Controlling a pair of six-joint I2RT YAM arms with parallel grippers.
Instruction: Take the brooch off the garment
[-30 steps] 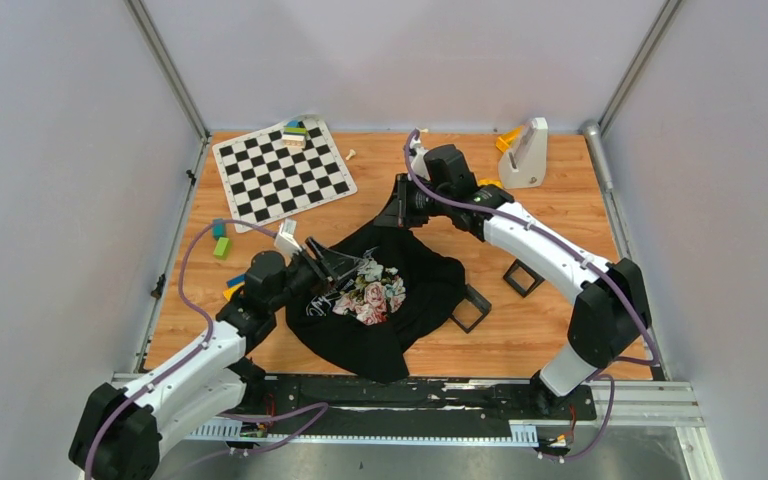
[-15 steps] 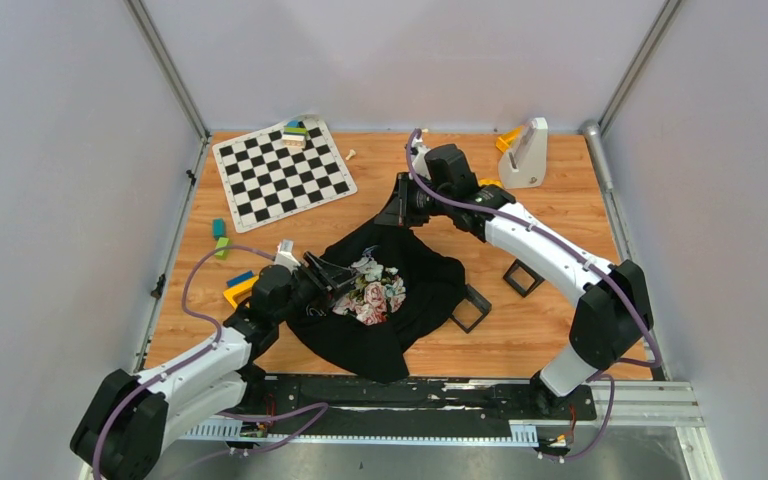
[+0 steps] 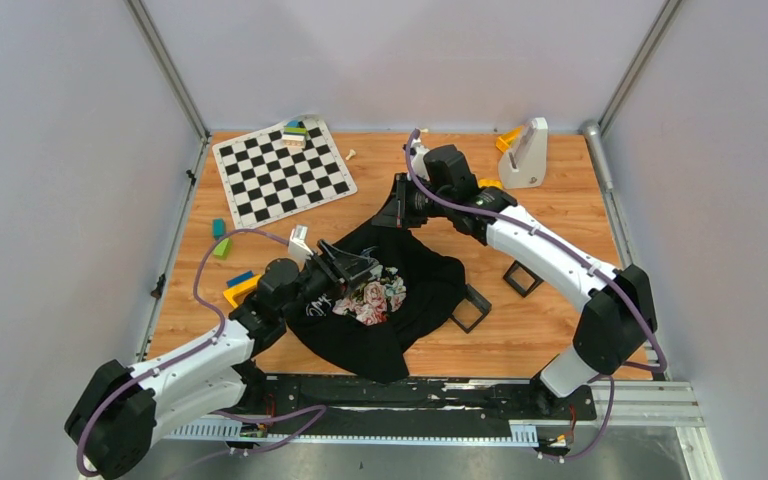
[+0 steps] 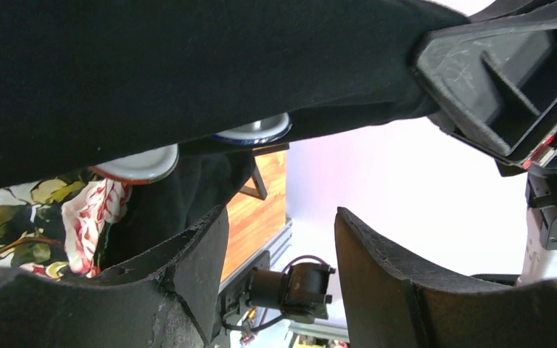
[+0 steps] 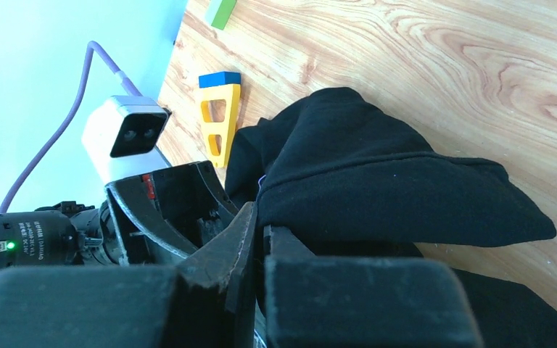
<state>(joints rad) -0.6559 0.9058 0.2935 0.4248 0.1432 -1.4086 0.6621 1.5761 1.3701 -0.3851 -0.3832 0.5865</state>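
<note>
A black shirt (image 3: pixel 400 300) with a floral print lies mid-table. My right gripper (image 3: pixel 401 211) is shut on its far edge and holds the fabric (image 5: pixel 377 181) lifted. My left gripper (image 3: pixel 348 266) is open at the shirt's left side, its jaws (image 4: pixel 281 217) apart and empty below the raised cloth. In the left wrist view a small round disc with a blue rim, the brooch (image 4: pixel 255 131), sits on the underside of the fabric just above the jaws. A second round disc with a reddish rim (image 4: pixel 139 164) is to its left. The brooch is not discernible from above.
Two black square frames (image 3: pixel 470 308) (image 3: pixel 522 277) lie right of the shirt. A chessboard (image 3: pixel 280 175) with blocks is at the back left, and a white stand (image 3: pixel 525 150) at the back right. Coloured blocks (image 3: pixel 220 237) (image 3: pixel 238 288) lie left of my left arm.
My left arm has moved only a little, its open gripper still over the shirt's left edge. The right gripper has held still on the fabric.
</note>
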